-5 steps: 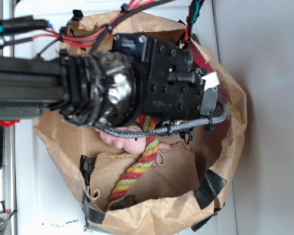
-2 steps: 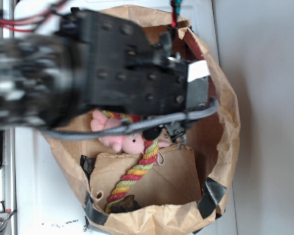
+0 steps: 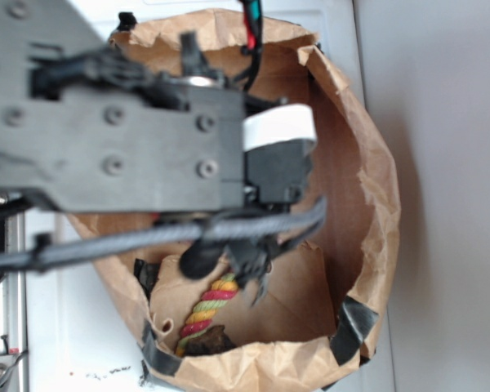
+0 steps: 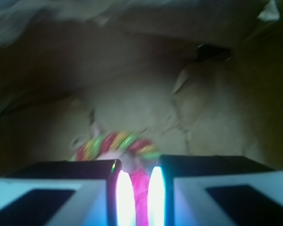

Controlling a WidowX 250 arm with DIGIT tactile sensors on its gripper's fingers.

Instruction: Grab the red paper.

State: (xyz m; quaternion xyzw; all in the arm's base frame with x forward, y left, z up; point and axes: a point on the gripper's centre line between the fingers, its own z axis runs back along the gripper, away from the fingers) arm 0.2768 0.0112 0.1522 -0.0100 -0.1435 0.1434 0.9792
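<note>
From above, the arm (image 3: 106, 147) fills the left and middle of the paper bag (image 3: 367, 188), with the rope (image 3: 204, 314) on the bag floor below it. At the wrist, the gripper (image 4: 137, 197) pinches the red paper (image 4: 140, 186) between nearly closed fingers, rope just behind.

brown paper bag (image 3: 367, 204) standing open on a white surface (image 3: 73, 343), rim crumpled, black tape patches at 5 o'clock (image 3: 351, 320) and 7 o'clock. inside, a flat cardboard sheet (image 3: 298, 290) on the bottom toward 6 o'clock. red-yellow-green twisted rope (image 3: 206, 310) lying across that sheet, running from the centre down to a dark frayed end near the rim at 6 o'clock. in the wrist view, blurred rope (image 4: 114, 143) against the bag's dim inner wall (image 4: 212, 94).
</note>
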